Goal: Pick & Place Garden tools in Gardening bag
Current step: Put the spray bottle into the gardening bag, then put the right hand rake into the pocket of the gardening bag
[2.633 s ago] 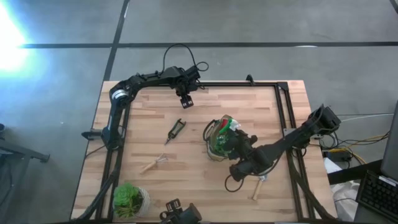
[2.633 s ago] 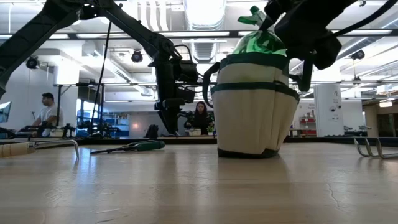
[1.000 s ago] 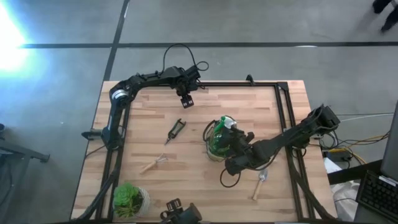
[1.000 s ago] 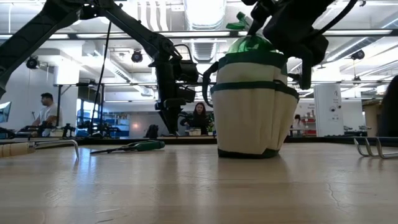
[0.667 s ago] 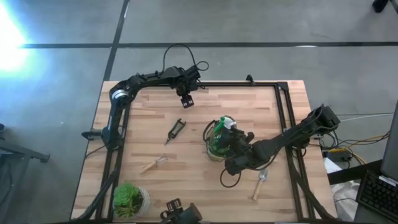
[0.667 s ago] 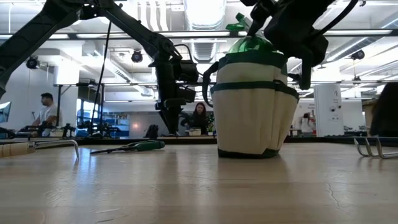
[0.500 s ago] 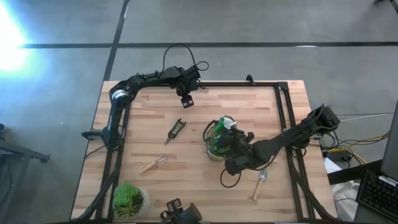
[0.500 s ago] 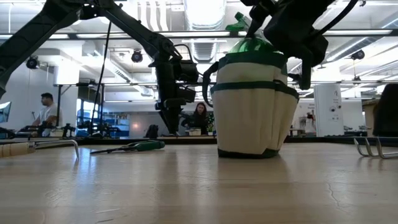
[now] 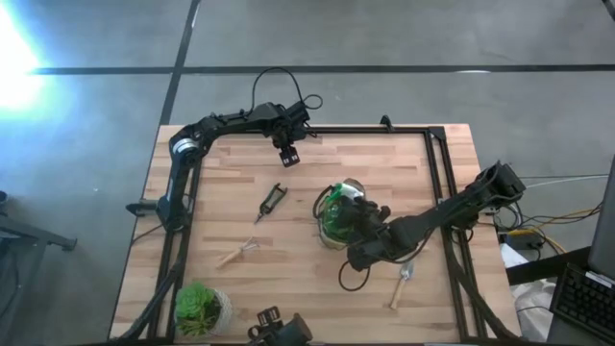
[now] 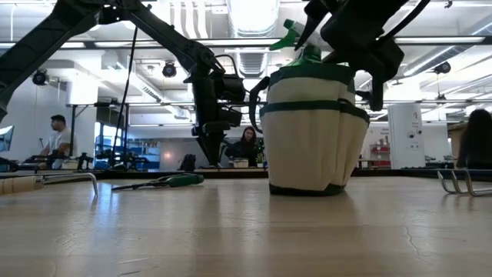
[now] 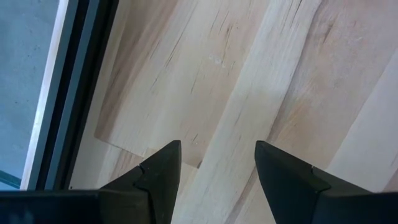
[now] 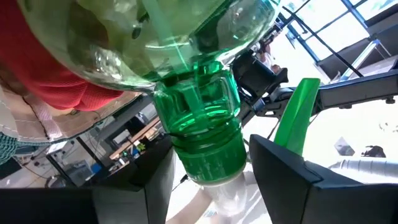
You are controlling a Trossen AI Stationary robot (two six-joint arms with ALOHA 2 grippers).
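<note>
The gardening bag (image 9: 332,223) stands upright on its base (image 10: 307,188) mid-table. The green spray bottle (image 9: 336,213) is inside it. Only the bottle's neck and trigger head (image 10: 296,35) rise above the rim, tilted. My right gripper (image 12: 210,146) reaches nearly level over the bag's top (image 9: 356,213). It is open, with one finger on each side of the bottle's green neck (image 12: 199,124). A red thing (image 12: 50,81) shows behind the bottle. My left gripper (image 9: 287,157) hangs open above bare wood (image 11: 217,146) near the far edge. My right gripper has a finger (image 12: 283,177) on either side of the bottle's ribbed neck collar (image 12: 205,155), just below the trigger head, and comes at it nearly level from the table's right. Whether a finger touches the collar, I cannot tell.
A green-handled tool (image 9: 272,200) lies left of the bag. A wooden-handled rake (image 9: 238,252) lies nearer the front left. Another wooden-handled tool (image 9: 401,285) lies at the front right beside my right arm. A potted plant (image 9: 199,306) stands at the front left corner.
The spray bottle has sunk deeper into the bag. Its clear green shoulder no longer shows above the rim, and its trigger head has tipped over to one side. The bag has not moved.
</note>
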